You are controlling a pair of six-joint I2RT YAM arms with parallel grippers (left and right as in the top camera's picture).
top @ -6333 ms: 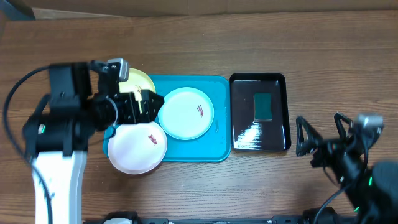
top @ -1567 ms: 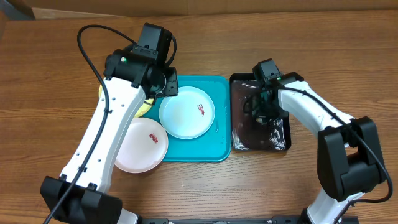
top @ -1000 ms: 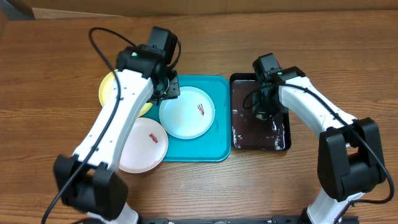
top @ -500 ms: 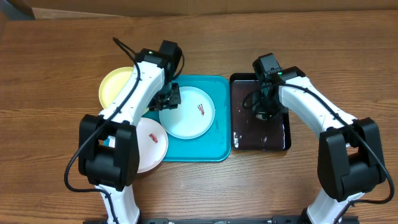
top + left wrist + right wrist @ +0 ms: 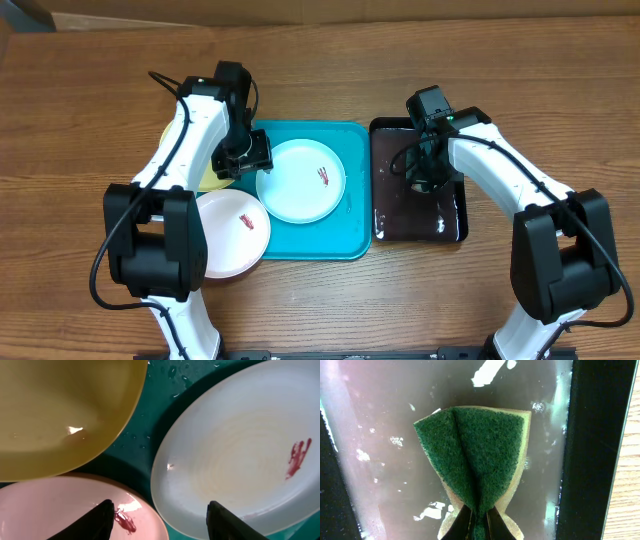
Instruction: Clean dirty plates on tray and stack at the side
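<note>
The turquoise tray (image 5: pixel 352 238) holds a pale cyan plate (image 5: pixel 300 182) with a red smear. A white plate (image 5: pixel 232 232), also smeared, overlaps the tray's front-left corner. Most of the yellow-green plate (image 5: pixel 207 176) is hidden under my left arm at the tray's left edge. My left gripper (image 5: pixel 245 158) hovers open over the gap between the three plates, holding nothing. In the left wrist view its fingertips (image 5: pixel 102 519) straddle the white plate (image 5: pixel 45 510) and the cyan plate (image 5: pixel 240 460), with the yellow-green plate (image 5: pixel 60 410) beyond them. My right gripper (image 5: pixel 480 522) is shut on a green sponge (image 5: pixel 480 450).
A glossy black tray (image 5: pixel 452 215) with a film of water and foam flecks lies right of the turquoise tray, and my right gripper (image 5: pixel 424 176) is over it. Water drops lie on the turquoise tray (image 5: pixel 150 425). Bare wooden table surrounds both trays.
My left arm has come down over the tray's left edge, and its jaws stand narrower. The right arm has come down over the black tray and its gripper has shut on the sponge.
</note>
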